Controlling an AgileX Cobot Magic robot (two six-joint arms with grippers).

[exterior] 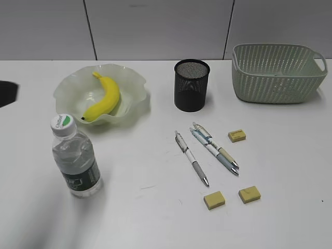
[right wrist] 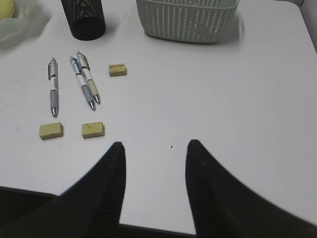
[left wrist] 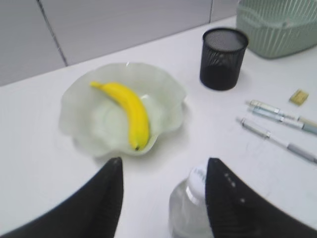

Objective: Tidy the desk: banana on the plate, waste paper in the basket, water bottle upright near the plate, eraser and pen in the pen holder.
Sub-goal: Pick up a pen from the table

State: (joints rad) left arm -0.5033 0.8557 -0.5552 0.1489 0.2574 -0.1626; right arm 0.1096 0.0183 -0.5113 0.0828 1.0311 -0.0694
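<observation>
A white desk holds a black mesh pen holder near its back edge. Left of the holder, a yellow banana lies inside a ruffled pale-green plate. In front of the plate, further left of the holder, a water bottle stands upright. Right of the holder sits a pale green basket. In front of the holder lie three pens and three yellowish erasers. The left gripper moves with its jaws apart high above the desk. The right gripper hovers with jaws spread over bare desk, holding nothing.
</observation>
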